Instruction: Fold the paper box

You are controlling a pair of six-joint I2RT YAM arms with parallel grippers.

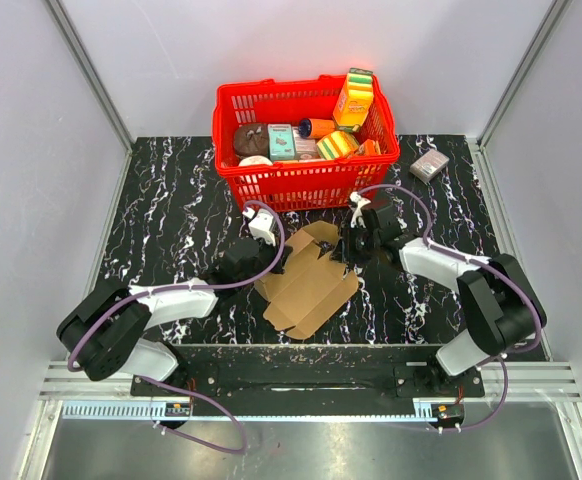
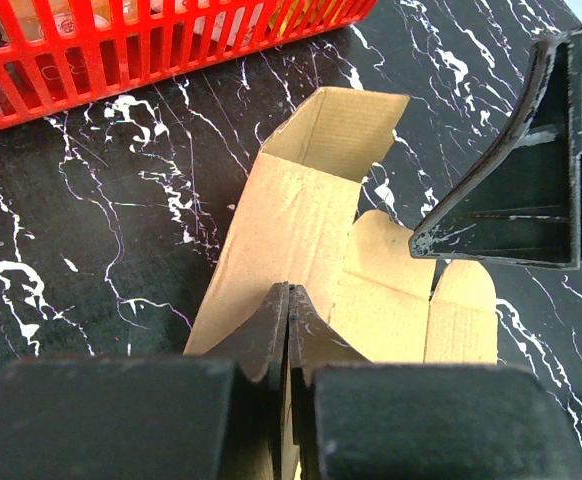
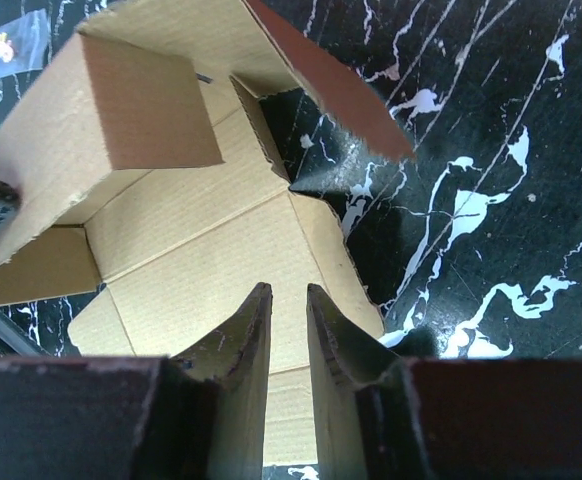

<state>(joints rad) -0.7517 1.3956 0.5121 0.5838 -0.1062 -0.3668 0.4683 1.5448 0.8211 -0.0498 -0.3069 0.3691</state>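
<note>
Left end effector [image 2: 289,335] is pressed together, pinching a thin upright wall of the paper box [image 1: 309,288] at its left edge; the cardboard runs straight into the closed tips. The box sits mid-surface between both arms, just in front of the red basket [image 1: 301,185], on the black marbled surface [image 1: 171,210]. It is half formed: base panel flat, one side wall lifted, far end flap [image 2: 343,128] tilted up, other flaps splayed out. Right end effector [image 3: 288,320] is at the box's right side with its fingers slightly spread over the inner base panel. Nothing is visibly clamped between them, and I cannot tell whether the tips touch the cardboard. Small grey-pink box [image 1: 429,165] is well apart at far right and not involved. The step looks like raising and tucking the walls, roughly mid-task. To do it well, hold the left pinch firm as an anchor so the sheet doesn't slide on the slick surface. With the right, push along the printed crease rather than mid-panel. Bring the loose flap up to meet the held wall before tucking. Move slowly, as the corrugated board springs back. Risks: the wall slips out of the pinch, the flap buckles off its crease, or the box skids toward the basket.
</note>
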